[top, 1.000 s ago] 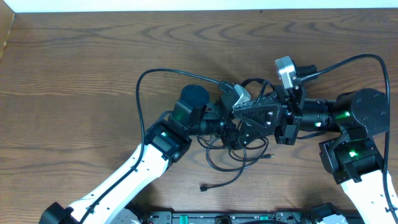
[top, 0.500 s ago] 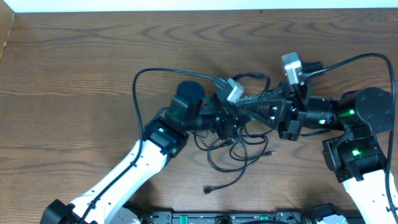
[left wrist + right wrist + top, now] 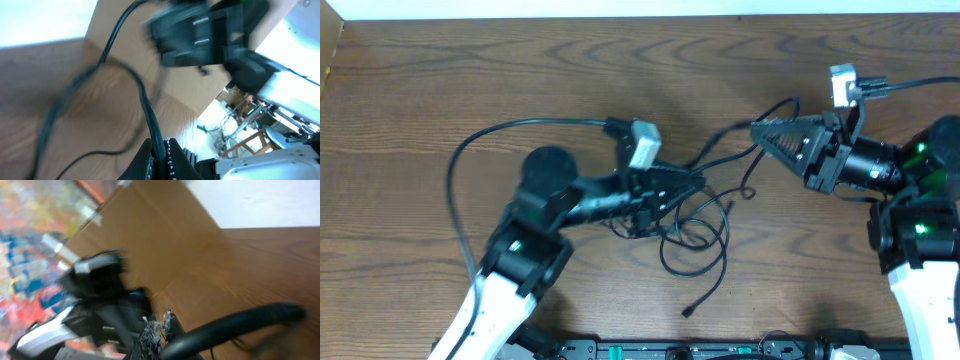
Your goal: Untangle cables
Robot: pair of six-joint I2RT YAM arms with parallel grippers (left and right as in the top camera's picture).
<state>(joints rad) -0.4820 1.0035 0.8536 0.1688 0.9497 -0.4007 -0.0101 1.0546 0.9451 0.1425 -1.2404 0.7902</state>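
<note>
Left gripper (image 3: 692, 184) was pinched shut on one strand of the cables (image 3: 698, 240), the cord running up between its fingertips (image 3: 174, 156). You had the right gripper (image 3: 758, 128) clamped on another stretch, a short way to the right of the left one, apparently to tension the line between them and draw open the loops lying near the front edge's middle.
</note>
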